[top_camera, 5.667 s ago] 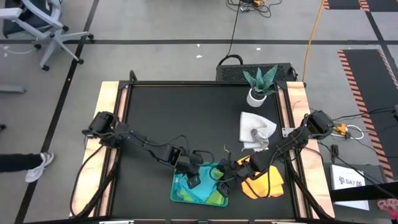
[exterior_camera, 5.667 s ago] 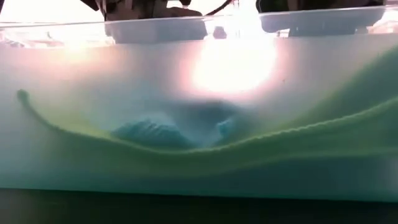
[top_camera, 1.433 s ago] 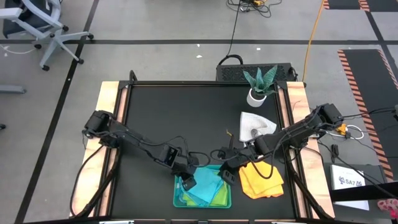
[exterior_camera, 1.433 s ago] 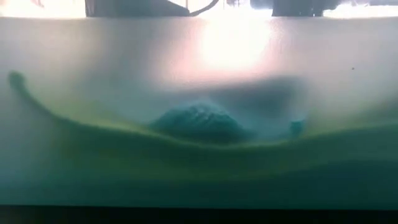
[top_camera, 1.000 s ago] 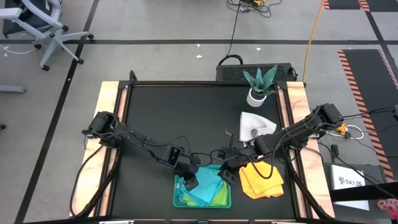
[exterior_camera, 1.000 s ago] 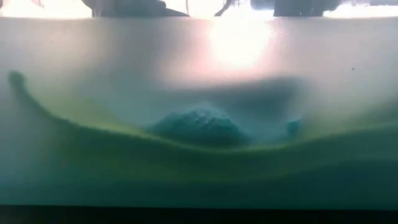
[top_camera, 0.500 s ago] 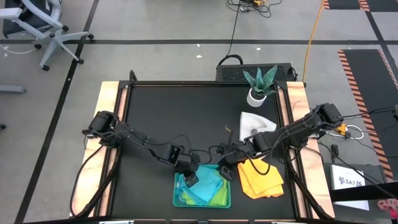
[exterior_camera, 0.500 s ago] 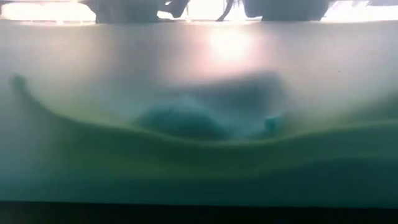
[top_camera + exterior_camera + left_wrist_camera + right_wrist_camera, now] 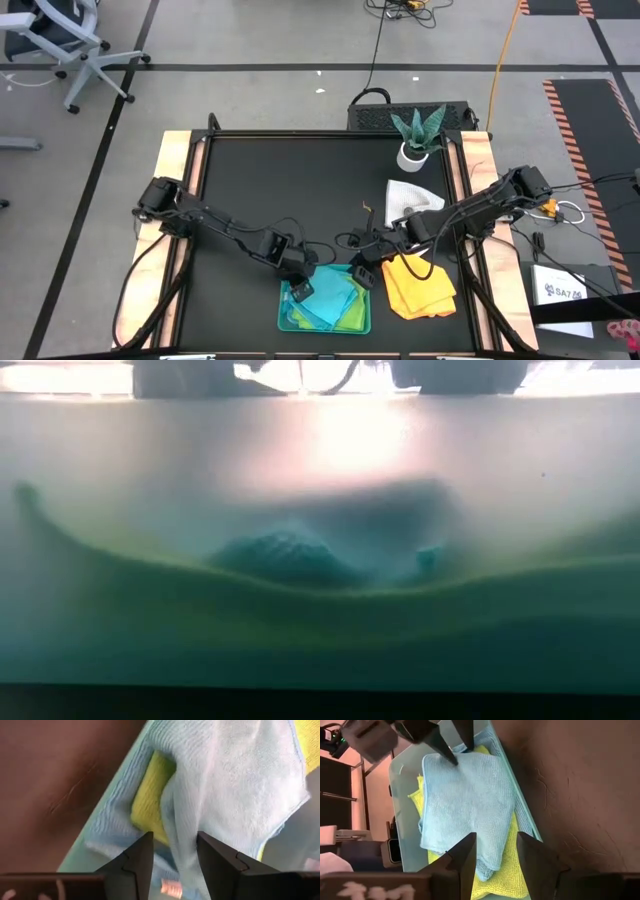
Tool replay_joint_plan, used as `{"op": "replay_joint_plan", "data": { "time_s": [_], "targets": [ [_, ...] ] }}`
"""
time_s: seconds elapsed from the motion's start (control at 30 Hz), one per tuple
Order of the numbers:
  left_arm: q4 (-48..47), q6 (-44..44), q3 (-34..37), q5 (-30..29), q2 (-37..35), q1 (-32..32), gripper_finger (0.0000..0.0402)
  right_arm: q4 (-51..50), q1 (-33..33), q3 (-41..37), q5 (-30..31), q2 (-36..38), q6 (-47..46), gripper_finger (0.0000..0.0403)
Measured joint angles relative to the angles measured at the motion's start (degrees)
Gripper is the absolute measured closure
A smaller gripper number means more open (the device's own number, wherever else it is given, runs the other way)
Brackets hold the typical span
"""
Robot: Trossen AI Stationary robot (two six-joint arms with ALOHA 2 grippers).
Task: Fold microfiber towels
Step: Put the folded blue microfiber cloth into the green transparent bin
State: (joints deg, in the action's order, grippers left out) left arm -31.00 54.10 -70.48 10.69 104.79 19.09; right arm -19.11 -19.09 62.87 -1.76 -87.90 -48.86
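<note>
Both end effectors, left (image 9: 303,283) and right (image 9: 362,274), parted and empty, the right now higher above turquoise towel (image 9: 331,298) (tray (image 9: 285,312) unmoved)

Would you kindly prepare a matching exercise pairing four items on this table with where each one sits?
Items:
1. turquoise towel
2. yellow-orange towel
3. grey-white towel
4. potted plant

Places:
A. far edge of the table
B. in the teal tray, on top
C. on the table just right of the tray
D. between the plant and the yellow-orange towel

Pairs: 1-B, 2-C, 3-D, 4-A
</note>
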Motion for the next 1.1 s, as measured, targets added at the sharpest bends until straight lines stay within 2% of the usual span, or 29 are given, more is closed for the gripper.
{"op": "replay_joint_plan", "data": {
  "time_s": [0.2, 0.37, 0.47, 0.57, 0.7, 0.83, 0.9, 1.1],
  "targets": [
    [-0.34, 0.96, -0.20, -4.44, -6.04, 0.34, 0.0252, 0.23, 0.00, 0.00, -0.02, 0.00, 0.72, 0.0269],
    [0.29, 1.35, -0.22, -13.00, -11.92, 1.26, 0.0252, 1.29, 0.00, 0.02, 0.02, -0.01, 1.74, 0.0270],
    [0.50, 0.51, -0.24, -18.86, -14.68, 1.74, 0.0252, 1.85, -0.13, 0.02, -0.01, -1.64, 2.30, 0.0287],
    [3.06, -0.37, -0.28, -22.01, -15.33, 1.78, 0.0252, 4.70, -0.73, 0.02, -1.82, -5.24, 3.85, 0.0325],
    [5.38, -1.18, -0.28, -22.31, -14.98, 2.30, 0.0252, 13.90, -1.98, 0.02, -7.30, -12.23, 5.43, 0.0391],
    [5.38, -0.40, -0.23, -22.32, -13.48, 3.23, 0.0252, 18.59, -2.81, -0.01, -9.05, -17.33, 4.56, 0.0396],
    [5.04, -0.31, -0.21, -22.32, -12.48, 4.25, 0.0252, 17.19, -2.79, 0.01, -9.00, -18.62, 4.30, 0.0401],
    [10.28, 0.58, -0.20, -18.44, -5.70, 7.10, 0.0252, 15.56, -2.78, 0.07, -8.88, -18.51, 4.14, 0.0402]
  ]
}}
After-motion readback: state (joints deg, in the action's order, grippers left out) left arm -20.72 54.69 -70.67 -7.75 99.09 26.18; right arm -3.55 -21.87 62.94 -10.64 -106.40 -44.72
